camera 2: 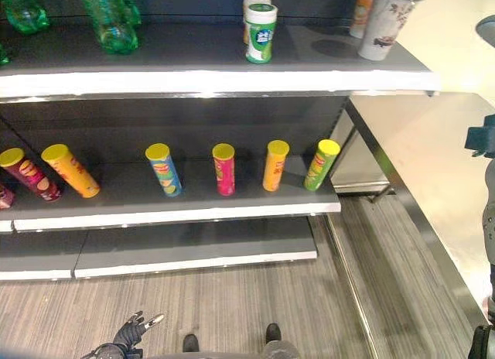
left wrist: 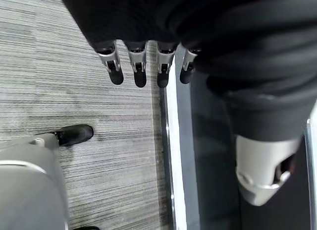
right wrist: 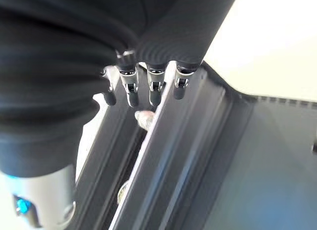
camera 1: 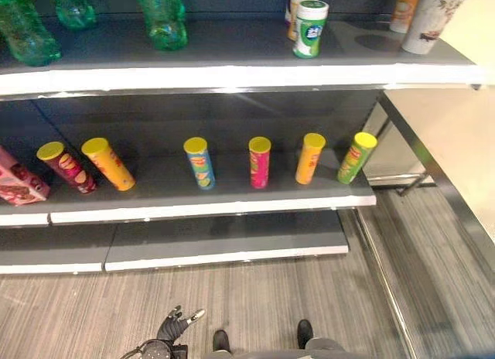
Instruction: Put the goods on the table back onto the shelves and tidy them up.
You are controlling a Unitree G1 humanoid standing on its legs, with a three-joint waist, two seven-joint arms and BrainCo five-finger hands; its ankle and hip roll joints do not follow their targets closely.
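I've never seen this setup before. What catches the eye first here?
A row of bright crisp tubes with yellow lids stands along the middle shelf. Above, green bottles stand at the top shelf's left end and cups at its right. The left hand hangs open over the floor.

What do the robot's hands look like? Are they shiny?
Yes, partly. Each hand has silver metal fingers ending in dark rounded tips. The left hand and the right hand both have a dark ribbed cover over the back and wrist, like a black sleeve. Below it, a smooth silver-grey thumb shows.
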